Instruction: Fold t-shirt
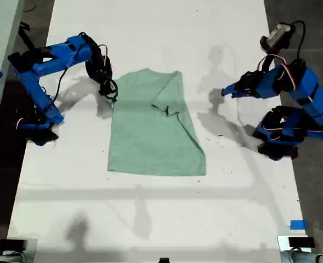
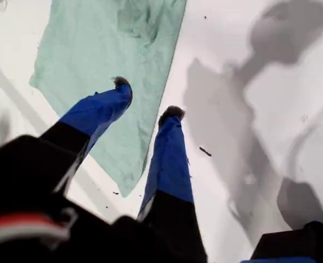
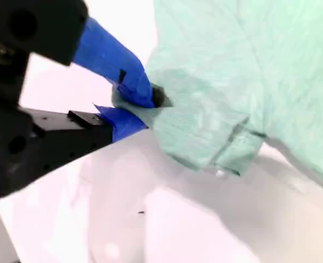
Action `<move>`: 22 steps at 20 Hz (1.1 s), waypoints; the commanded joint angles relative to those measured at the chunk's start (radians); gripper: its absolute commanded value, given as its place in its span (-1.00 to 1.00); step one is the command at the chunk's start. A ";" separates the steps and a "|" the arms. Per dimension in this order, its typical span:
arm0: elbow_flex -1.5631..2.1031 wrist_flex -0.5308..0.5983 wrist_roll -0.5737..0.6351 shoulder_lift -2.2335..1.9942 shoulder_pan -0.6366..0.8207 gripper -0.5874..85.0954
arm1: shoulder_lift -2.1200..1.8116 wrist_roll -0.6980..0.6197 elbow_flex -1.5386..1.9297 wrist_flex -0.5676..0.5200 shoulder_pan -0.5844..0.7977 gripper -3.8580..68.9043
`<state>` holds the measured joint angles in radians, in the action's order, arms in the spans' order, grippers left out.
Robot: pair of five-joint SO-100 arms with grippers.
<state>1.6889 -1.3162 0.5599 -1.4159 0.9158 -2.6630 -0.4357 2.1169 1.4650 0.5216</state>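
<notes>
The pale mint-green t-shirt [image 1: 156, 134] lies mostly flat in the middle of the white table, one side folded inward over its upper part. My second gripper [image 1: 111, 92] is at the shirt's edge on the exterior view's left. In the second wrist view my second gripper [image 3: 145, 107] is shut on a bunched bit of the t-shirt [image 3: 243, 71] near a sleeve. My first gripper [image 1: 225, 91] hovers off the cloth on the exterior view's right. In the first wrist view my first gripper [image 2: 147, 98] is open with nothing held, above the t-shirt [image 2: 95, 49].
The white table cover [image 1: 166, 219] is bordered by dark floor on both sides of the exterior view. Blue tape marks [image 1: 297, 224] lie near its edge on the exterior view's right. Both arm bases stand at the table's sides.
</notes>
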 commanded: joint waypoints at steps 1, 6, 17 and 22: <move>0.029 -0.021 0.005 -0.227 0.064 -0.99 | -0.032 0.011 -0.005 0.020 -0.012 -0.48; -0.009 0.178 0.012 -0.305 -0.132 -0.99 | -0.037 0.028 0.003 0.020 -0.032 -0.48; -0.683 0.193 0.017 0.426 -0.316 -0.99 | -0.141 0.106 0.095 0.017 -0.106 -0.49; -0.893 0.063 0.146 0.502 -0.394 -0.35 | -0.138 0.100 0.101 0.005 -0.110 -0.48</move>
<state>0.9081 -1.1873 0.6565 -0.8774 0.5768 -2.7949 -0.3344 2.2243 1.4711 0.4203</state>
